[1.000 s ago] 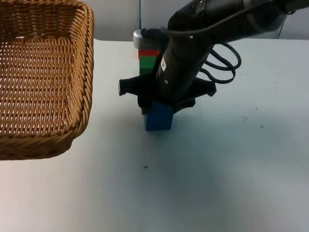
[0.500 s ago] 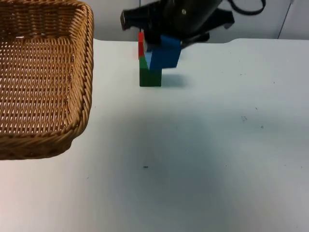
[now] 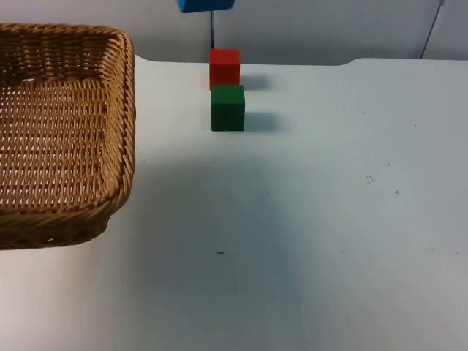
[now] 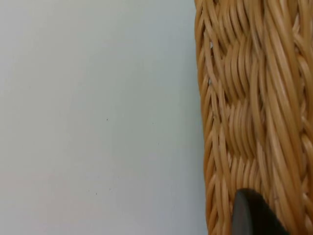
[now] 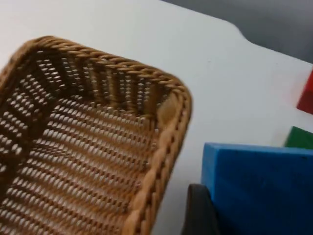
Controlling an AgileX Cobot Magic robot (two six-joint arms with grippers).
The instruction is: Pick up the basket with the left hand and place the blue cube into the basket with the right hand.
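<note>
Basket [image 3: 62, 131]: woven wicker, rectangular, empty. The left gripper's fingers [image 4: 252, 215] lie against the outer weave of its rim; how far they are open cannot be told. Judged to be held up at that rim so the open mouth faces the incoming cube, though lift off the bench [image 3: 307, 241] cannot be confirmed.

Blue cube [image 5: 259, 188]: pressed against a dark finger of the right gripper [image 5: 198, 213], seemingly clamped there. In the top view it [image 3: 206, 4] hangs high above the red and green cubes, well clear of the bench. The basket's near corner [image 5: 166, 112] lies ahead of these fingers and below them; the cube is not yet over the opening. The height is judged to be for clearing the rim.

Red cube [image 3: 224, 67] and green cube [image 3: 228, 107]: one behind the other on the bench, beneath the raised fingers, well apart from the basket. Not wanted for the task.

Markings: no brand, label or writing readable on any item.
</note>
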